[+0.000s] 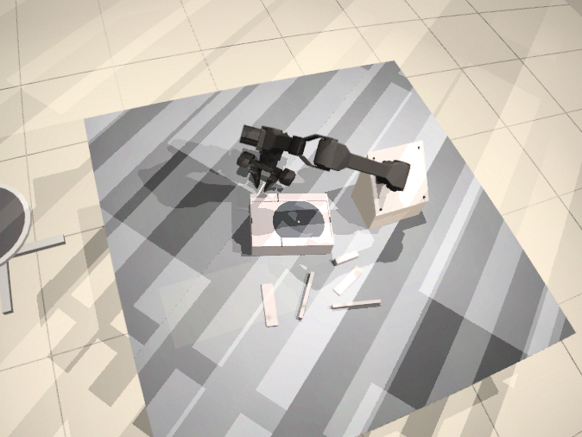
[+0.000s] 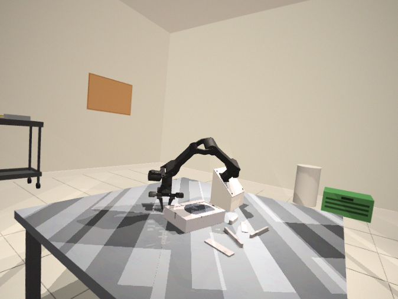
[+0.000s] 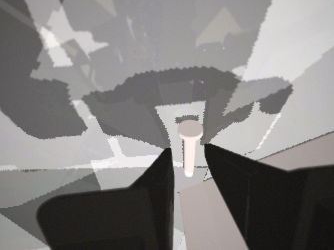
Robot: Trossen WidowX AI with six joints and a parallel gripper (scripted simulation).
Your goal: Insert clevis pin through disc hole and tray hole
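Room: we look into a corner of cream walls, with pale floor tiles [image 1: 154,37] [image 2: 359,250] and an orange board [image 2: 109,94] on one wall.
Background: we see a dark wheeled cart [image 2: 39,148], a pale cylinder [image 2: 306,185] beside a green box [image 2: 346,204], and part of a round-topped stand [image 1: 28,220] just off the table's side.
Table: gray, crossed by hard-edged bands of light and shadow [image 1: 366,357] [image 2: 305,276] [image 3: 125,48]; we count five pale loose pieces [image 1: 268,306] [image 2: 219,247] near the tray.
Arm: black [image 1: 363,164] [image 2: 221,159], reaching from a sloped pale base [image 1: 415,187] [image 2: 221,192] over to the tray's corner.
Gripper: we find it [image 1: 259,188] [image 2: 165,209] [image 3: 189,148] pointing down, its fingers parted by a modest gap, gripping nothing.
Pin: we see it [image 1: 261,189] [image 3: 189,153] by the tray's corner, outside the disc's hole; in the wrist view it shows in line with the gap, head toward the top of the view. We cannot tell whether a finger touches it.
Tray: pale, boxy [image 1: 261,237] [image 2: 194,223] [image 3: 202,213], resting on the table.
Disc: dark and round [image 1: 291,230] [image 2: 196,209], flat inside the tray, a small hole at its middle.
Markings: we make out dark stripes and a dark patch on the green box.
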